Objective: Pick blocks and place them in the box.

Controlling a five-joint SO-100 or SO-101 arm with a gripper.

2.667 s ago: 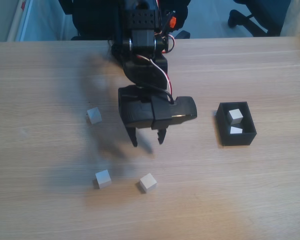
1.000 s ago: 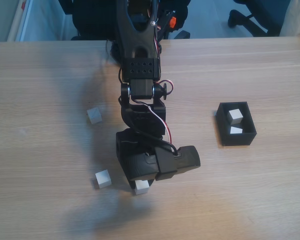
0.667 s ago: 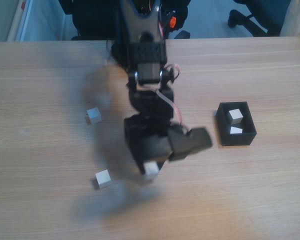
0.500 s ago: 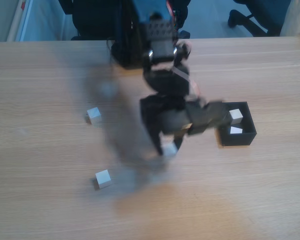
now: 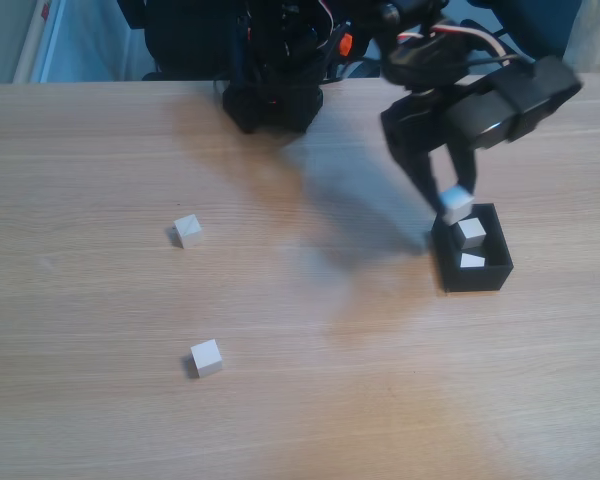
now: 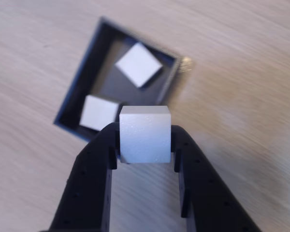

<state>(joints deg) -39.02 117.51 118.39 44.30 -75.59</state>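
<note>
Gripper [image 6: 145, 140] clamped on one block [image 6: 145, 134], jaws pressing its two opposite side faces, so the cube sits square between the fingertips. In the fixed view the gripper [image 5: 450, 205] hangs over the far left corner of the box [image 5: 450, 268], held block [image 5: 456, 201] just above the rim. Judged: it is carried high to clear the wall before release, and needs to shift a bit right and nearer to be over the opening.

Box sits right of centre on the table [image 5: 300, 420], open top up, two blocks inside [image 5: 470, 232] [image 5: 470, 260]; the second looks tilted. Wrist view shows the same two [image 6: 138, 64] [image 6: 98, 112] inside the box [image 6: 89, 72], apart from each other, free floor between for a third.

Two loose blocks wait on the left: one mid-table [image 5: 188, 230], one nearer [image 5: 206, 357], well apart.

Blocks: pale, matte, sharp-edged cubes, surface faintly grainy. Box: thin matte black walls, rectangular. Table: light wood-grain laminate, smooth. Gripper fingers: black plastic, small pits.
</note>
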